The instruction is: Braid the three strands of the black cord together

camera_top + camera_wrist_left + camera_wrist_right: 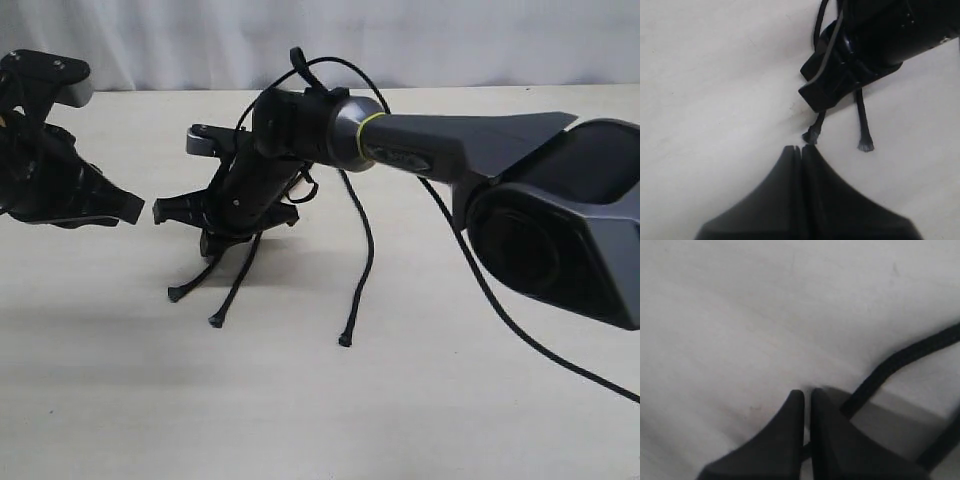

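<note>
We see our left end effector pressed together, empty, at nine o'clock; the right end effector pressed together above the three strands trailing on the counter

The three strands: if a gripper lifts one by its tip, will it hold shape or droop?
Likely droop: the three strands trail in loose curves down to the table. Probably very light, being so thin. The woven surface in the right wrist view may grip rather than slip.

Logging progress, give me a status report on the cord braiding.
Left gripper shut, empty. Right gripper shut, covering the cord's upper part. Three strands loose, unbraided.
</note>
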You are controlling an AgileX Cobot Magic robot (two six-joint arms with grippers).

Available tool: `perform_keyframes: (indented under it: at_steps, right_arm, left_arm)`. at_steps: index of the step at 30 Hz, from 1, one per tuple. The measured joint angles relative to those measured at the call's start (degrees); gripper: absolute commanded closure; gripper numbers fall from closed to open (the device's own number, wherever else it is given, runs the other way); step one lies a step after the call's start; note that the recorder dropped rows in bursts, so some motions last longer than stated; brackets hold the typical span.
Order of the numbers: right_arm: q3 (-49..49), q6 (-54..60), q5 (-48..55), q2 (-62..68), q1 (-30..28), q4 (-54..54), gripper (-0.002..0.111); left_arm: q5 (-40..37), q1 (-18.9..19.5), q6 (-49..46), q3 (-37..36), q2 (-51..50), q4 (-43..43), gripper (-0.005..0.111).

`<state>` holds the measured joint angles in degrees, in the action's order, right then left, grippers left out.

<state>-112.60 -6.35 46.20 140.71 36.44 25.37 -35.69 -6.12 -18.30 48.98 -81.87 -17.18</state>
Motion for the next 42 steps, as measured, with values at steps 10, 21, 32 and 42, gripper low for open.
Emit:
perform_keyframes:
  at_steps: [10, 21, 32, 42]
  right_arm:
    - [0.0, -0.59, 5.96, -4.27, 0.08, -4.44, 0.102]
    - [-0.47, -9.57, 15.38, -7.62, 0.22, -22.06, 0.067]
    - [-0.56, -12.65, 13.46, -3.07, 0.36, -18.32, 0.063]
    - [-0.56, -13.7, 11.99, -1.72, 0.36, -18.03, 0.066]
  left_arm:
    - [0.0, 0.0, 0.0, 0.0, 0.0, 0.0, 0.107]
    - [0.71, 0.0, 0.0, 0.0, 0.0, 0.0, 0.107]
    - [0.71, 0.0, 0.0, 0.0, 0.0, 0.0, 0.107]
    - [0.82, 0.0, 0.0, 0.0, 0.0, 0.0, 0.107]
